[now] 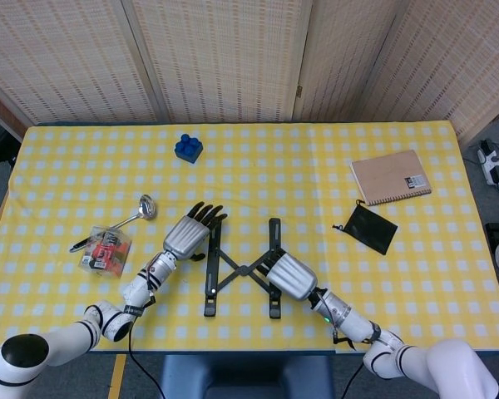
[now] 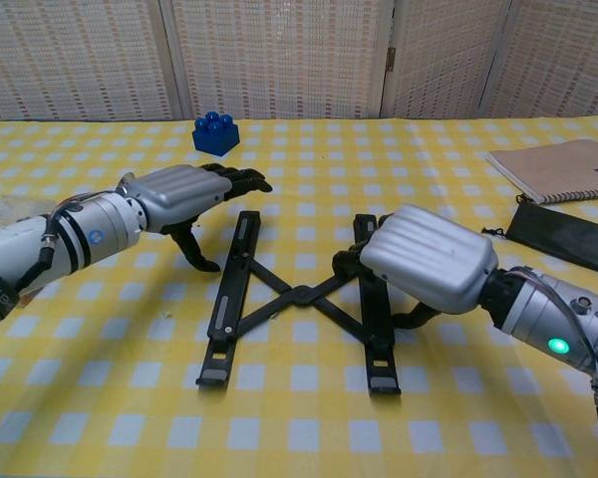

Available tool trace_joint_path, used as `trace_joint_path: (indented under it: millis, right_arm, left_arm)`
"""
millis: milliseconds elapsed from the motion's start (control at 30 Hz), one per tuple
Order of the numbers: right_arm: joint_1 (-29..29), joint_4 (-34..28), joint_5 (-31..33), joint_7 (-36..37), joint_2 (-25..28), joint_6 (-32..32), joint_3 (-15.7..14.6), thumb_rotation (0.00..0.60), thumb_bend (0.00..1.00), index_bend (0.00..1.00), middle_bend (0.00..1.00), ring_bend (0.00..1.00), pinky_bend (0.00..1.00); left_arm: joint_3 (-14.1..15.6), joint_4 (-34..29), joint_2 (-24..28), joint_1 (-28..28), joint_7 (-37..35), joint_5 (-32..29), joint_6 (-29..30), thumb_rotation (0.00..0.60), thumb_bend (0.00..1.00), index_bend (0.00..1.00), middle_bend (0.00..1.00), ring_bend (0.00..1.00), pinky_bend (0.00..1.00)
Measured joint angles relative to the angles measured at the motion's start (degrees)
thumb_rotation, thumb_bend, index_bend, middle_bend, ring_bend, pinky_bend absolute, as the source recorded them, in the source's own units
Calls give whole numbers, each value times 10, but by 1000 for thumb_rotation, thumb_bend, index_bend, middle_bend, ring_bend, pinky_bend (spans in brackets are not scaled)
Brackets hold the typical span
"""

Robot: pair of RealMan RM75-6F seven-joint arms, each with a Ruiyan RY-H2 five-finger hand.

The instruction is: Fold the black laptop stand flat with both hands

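Note:
The black laptop stand [image 1: 239, 268] lies low on the yellow checked cloth, its two rails spread apart and joined by crossed struts [image 2: 301, 295]. My left hand [image 1: 188, 233] hovers at the far end of the left rail [image 2: 231, 283]. Its fingers [image 2: 241, 177] are stretched out and hold nothing, with the thumb pointing down beside the rail. My right hand [image 1: 288, 276] lies over the middle of the right rail [image 2: 377, 339]. Its fingers [image 2: 347, 261] curl down on the rail's inner side and the thumb sits on the outer side. The hand [image 2: 429, 257] hides whether they clamp the rail.
A blue toy block [image 1: 188, 148] stands at the back. On the left lie a ladle [image 1: 135, 214] and a clear packet [image 1: 105, 249]. A tan notebook [image 1: 391, 176] and a black pouch [image 1: 366, 228] lie on the right. The table's front edge [image 1: 249, 347] is close below the stand.

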Motion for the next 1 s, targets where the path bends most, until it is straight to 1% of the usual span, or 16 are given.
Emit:
trace_joint_path:
  millis: [600,800,1000]
  right_arm:
    - [15,14,-4,-3,-33,14,0,600,159,409,553,570,512]
    - [20,14,-3,-10,-47,13,1,600,159,409,553,570,514]
    - [26,14,-2,-16,-62,8,3,600,159,409,553,571,514]
  left_arm:
    - [4,-17,0,-1,-21,3,-3,600,192,62,43,0,0]
    - [5,-40,6,0,-36,3,-5,600,192,61,43,0,0]
    - [7,-68,14,-2,-31,10,-2,600,193,60,43,0,0]
